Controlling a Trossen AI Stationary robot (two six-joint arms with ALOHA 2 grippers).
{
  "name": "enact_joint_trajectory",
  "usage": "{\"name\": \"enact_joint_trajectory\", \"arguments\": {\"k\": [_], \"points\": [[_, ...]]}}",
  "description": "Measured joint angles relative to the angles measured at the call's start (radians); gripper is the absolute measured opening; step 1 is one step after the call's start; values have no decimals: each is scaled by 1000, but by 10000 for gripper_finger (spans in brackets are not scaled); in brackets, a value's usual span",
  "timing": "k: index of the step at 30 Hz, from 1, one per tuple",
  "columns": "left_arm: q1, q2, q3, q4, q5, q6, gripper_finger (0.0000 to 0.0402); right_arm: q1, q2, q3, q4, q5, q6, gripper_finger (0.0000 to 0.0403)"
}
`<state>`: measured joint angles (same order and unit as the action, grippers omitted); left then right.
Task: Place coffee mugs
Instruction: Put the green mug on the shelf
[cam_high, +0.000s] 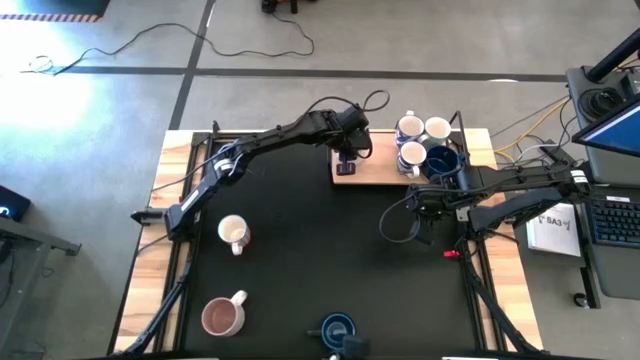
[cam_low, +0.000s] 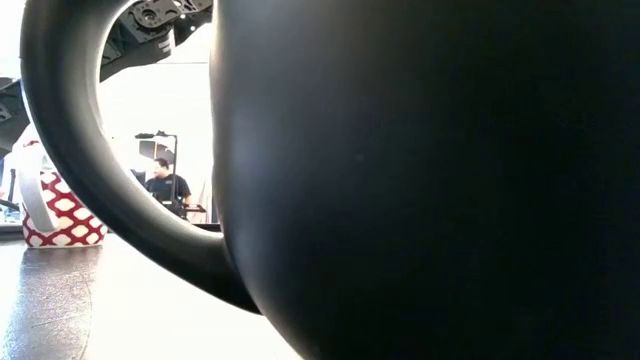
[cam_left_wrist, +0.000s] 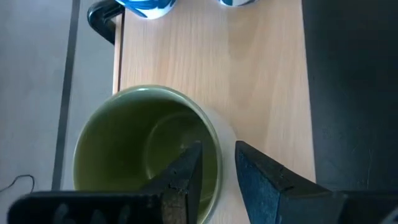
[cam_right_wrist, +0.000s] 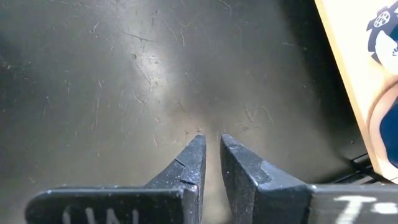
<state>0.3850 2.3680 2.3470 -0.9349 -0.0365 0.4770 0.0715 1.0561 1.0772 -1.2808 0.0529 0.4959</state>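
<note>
My left gripper (cam_high: 347, 152) (cam_left_wrist: 217, 168) reaches over the wooden board (cam_high: 372, 172) and is open around the rim wall of a mug that is green inside (cam_left_wrist: 146, 149). Several blue-patterned and dark blue mugs (cam_high: 425, 145) stand at the board's right end. On the black mat stand a white mug (cam_high: 233, 233), a pink mug (cam_high: 223, 316) and a dark blue mug (cam_high: 337, 328), which fills the low view (cam_low: 420, 180). My right gripper (cam_high: 428, 207) (cam_right_wrist: 212, 155) hovers shut and empty over the mat, right of centre. My left gripper stands open astride the green mug's rim wall (cam_left_wrist: 219, 149), one finger (cam_left_wrist: 186, 177) inside the hollow and one (cam_left_wrist: 264, 183) outside. The fingers come from above, pointing down. The mug stands upright with its base on the wooden board (cam_left_wrist: 261, 81).
The board lies at the mat's far edge, with bare wood (cam_high: 380, 160) between the green mug and the other mugs. Bare mat (cam_high: 320, 250) spreads between the arms. A person (cam_low: 165, 185) sits in the room beyond the table. A desk with a laptop (cam_high: 610, 130) stands to the right.
</note>
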Motion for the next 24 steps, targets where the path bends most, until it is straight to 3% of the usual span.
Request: {"name": "enact_joint_trajectory", "arguments": {"k": [7,16,24], "points": [[15,3,-1,-16,-4,-16,70,0,0,0,3,0,1,38],[24,3,-1,-29,-7,-38,13,0,0,0,4,0,1,38],[36,3,-1,-28,-28,-43,17,0,0,0,4,0,2,38]]}}
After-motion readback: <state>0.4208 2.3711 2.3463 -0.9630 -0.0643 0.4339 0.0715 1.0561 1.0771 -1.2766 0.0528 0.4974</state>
